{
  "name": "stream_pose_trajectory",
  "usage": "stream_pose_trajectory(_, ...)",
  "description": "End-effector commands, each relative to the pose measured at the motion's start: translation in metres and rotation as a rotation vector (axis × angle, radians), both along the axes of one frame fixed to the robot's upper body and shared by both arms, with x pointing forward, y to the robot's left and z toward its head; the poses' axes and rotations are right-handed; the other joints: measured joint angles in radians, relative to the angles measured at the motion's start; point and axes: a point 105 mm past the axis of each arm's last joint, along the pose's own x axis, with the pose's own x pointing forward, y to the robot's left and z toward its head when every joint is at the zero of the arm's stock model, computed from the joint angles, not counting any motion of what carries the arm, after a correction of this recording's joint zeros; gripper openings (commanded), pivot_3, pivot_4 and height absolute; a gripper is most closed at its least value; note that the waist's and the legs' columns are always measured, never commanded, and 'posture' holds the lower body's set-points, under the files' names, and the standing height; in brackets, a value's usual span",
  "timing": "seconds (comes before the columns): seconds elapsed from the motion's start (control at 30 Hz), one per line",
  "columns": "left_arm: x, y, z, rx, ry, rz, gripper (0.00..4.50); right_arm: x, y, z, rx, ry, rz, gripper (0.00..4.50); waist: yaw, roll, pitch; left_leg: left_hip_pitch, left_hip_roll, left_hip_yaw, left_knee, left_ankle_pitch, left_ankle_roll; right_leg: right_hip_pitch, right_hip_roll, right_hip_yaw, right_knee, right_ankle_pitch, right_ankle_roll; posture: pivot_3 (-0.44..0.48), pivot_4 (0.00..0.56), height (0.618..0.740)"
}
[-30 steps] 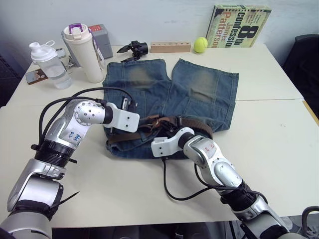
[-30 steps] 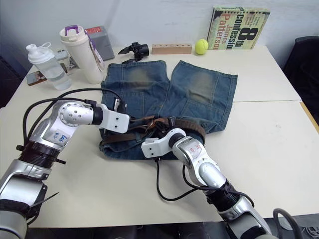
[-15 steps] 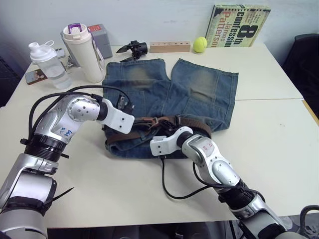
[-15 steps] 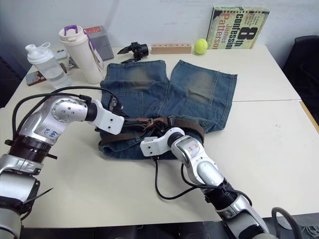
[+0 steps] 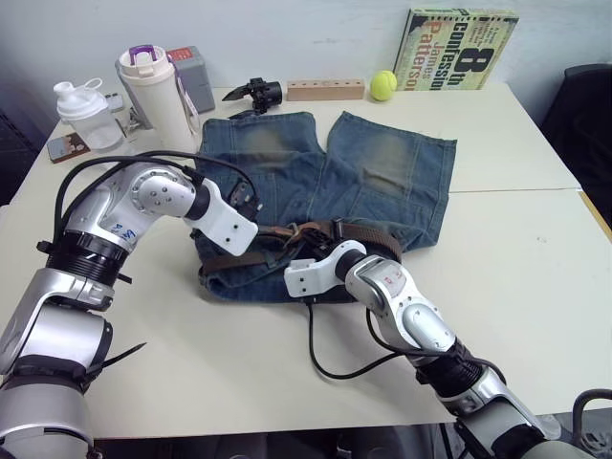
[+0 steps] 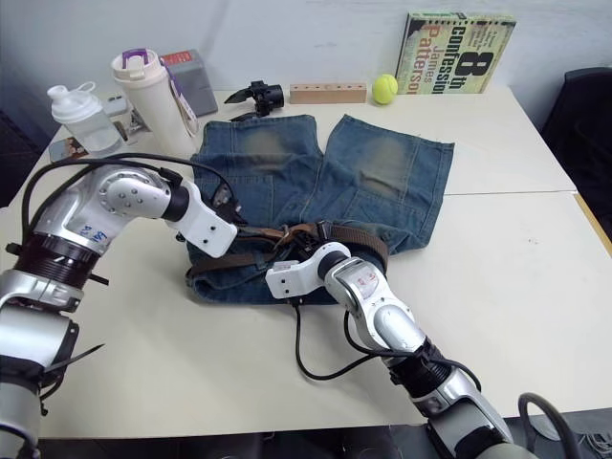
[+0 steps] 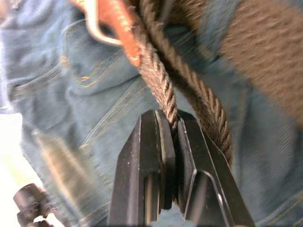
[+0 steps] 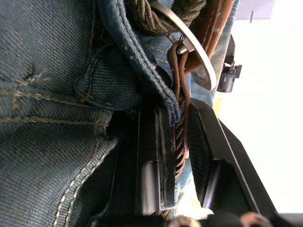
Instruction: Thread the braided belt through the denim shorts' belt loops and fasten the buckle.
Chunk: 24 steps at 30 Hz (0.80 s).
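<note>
Left gripper (image 7: 174, 142) clamped on braided belt (image 7: 161, 85), right gripper (image 8: 176, 142) seemingly pinching belt and denim shorts (image 5: 382, 163) waistband

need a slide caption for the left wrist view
Left gripper shut on the dark-brown braided belt, above faded blue denim shorts.

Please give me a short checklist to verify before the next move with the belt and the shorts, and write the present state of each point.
1. Left gripper shut on the braided belt: ok.
2. Right gripper closed on belt and denim edge beside the buckle: ok, though jaws look partly apart.
3. Denim shorts flat on the table: legs ok, waistband bunched.
4. Belt passed through every loop: cannot tell.
5. Buckle fastened: cannot tell; prong hidden.
6. Bottles away from both arms: ok.
</note>
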Motion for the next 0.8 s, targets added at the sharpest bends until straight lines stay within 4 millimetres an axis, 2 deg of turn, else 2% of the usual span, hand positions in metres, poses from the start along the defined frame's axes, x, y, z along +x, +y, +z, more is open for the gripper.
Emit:
stream_pose_trajectory(0.03, 0.005, 0.002, 0.012, 0.02, -0.048, 0.005, 0.0, -0.006, 0.013, 0.003, 0.012, -0.012, 0.05, 0.19, -0.001, 0.0, 0.0, 0.0, 0.0, 0.0, 0.0, 0.0, 0.0, 0.0, 0.0, 0.0, 0.0, 0.0, 0.0, 0.0, 0.15, 0.657)
stream_pose_trajectory(0.17, 0.005, -0.001, 0.008, 0.053, -0.05, -0.016, 0.0, -0.005, 0.015, 0.005, 0.014, -0.019, 0.056, 0.19, -0.001, 0.0, 0.0, 0.0, 0.0, 0.0, 0.0, 0.0, 0.0, 0.0, 0.0, 0.0, 0.0, 0.0, 0.0, 0.0, 0.15, 0.657)
stream_pose_trajectory(0.43, 0.011, -0.031, -0.004, 0.001, -0.061, -0.045, 0.0, -0.009, 0.019, 0.003, 0.013, -0.016, 0.075, 0.19, 0.002, 0.0, 0.0, -0.001, 0.0, 0.0, 0.002, 0.0, 0.0, 0.0, 0.0, 0.0, 0.001, 0.0, 0.0, 0.0, 0.15, 0.657)
stream_pose_trajectory(0.63, 0.015, -0.03, -0.016, -0.045, -0.067, -0.008, 0.0, -0.011, 0.018, 0.002, 0.014, -0.009, 0.071, 0.19, 0.004, 0.0, 0.0, -0.002, 0.0, 0.0, 0.004, 0.0, 0.0, 0.0, 0.0, 0.0, 0.002, 0.0, 0.0, 0.0, 0.15, 0.657)
stream_pose_trajectory(0.7, 0.015, -0.036, -0.02, -0.164, -0.078, 0.002, 0.0, -0.012, 0.018, 0.001, 0.034, 0.007, 0.064, 0.19, 0.005, 0.0, 0.0, -0.002, 0.0, 0.0, 0.005, 0.0, 0.0, 0.0, 0.0, 0.0, 0.002, 0.0, 0.0, 0.0, 0.15, 0.657)
stream_pose_trajectory(0.8, 0.004, -0.038, -0.04, -0.275, -0.008, 0.018, 0.0, -0.013, 0.018, 0.0, 0.036, 0.011, 0.061, 0.19, 0.005, 0.0, 0.0, -0.002, 0.0, 0.0, 0.006, 0.0, 0.0, 0.0, -0.001, 0.0, 0.003, 0.0, 0.001, 0.0, 0.15, 0.657)
